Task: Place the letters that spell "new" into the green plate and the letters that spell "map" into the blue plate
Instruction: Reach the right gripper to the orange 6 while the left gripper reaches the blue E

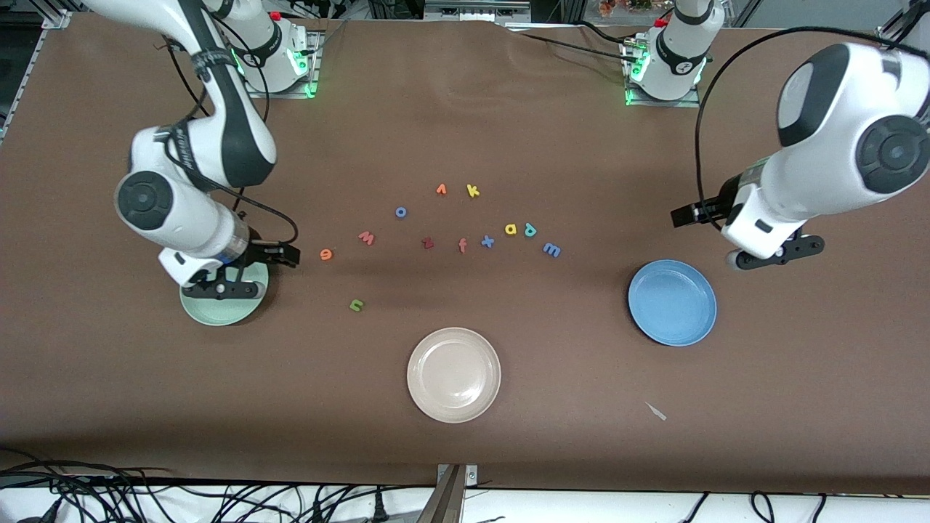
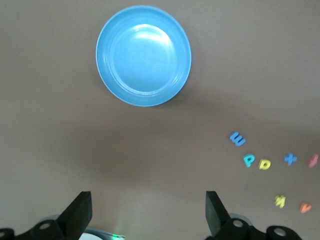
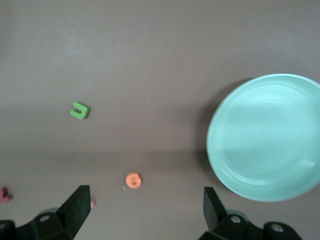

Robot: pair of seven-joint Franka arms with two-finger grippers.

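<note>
My right gripper [image 1: 220,290] hangs open and empty over the pale green plate [image 1: 218,314]. Beside that plate lie the orange e [image 1: 326,254], pinkish w [image 1: 366,237] and green n [image 1: 356,305]. The right wrist view shows the green plate [image 3: 267,137], n [image 3: 79,110] and e [image 3: 133,180] ahead of the right gripper [image 3: 146,207]. Toward the left arm's end lie the yellow a [image 1: 511,229], teal p [image 1: 530,230] and blue m [image 1: 552,250]. My left gripper [image 1: 774,256] is open and empty beside the blue plate [image 1: 672,302].
A beige plate [image 1: 454,374] sits nearest the front camera. A blue o [image 1: 401,212], an orange-red letter [image 1: 441,189], yellow k [image 1: 473,191], dark red z [image 1: 428,243], orange-red f [image 1: 462,245] and blue x [image 1: 487,241] lie among the others. A small scrap [image 1: 656,411] lies near the table's front edge.
</note>
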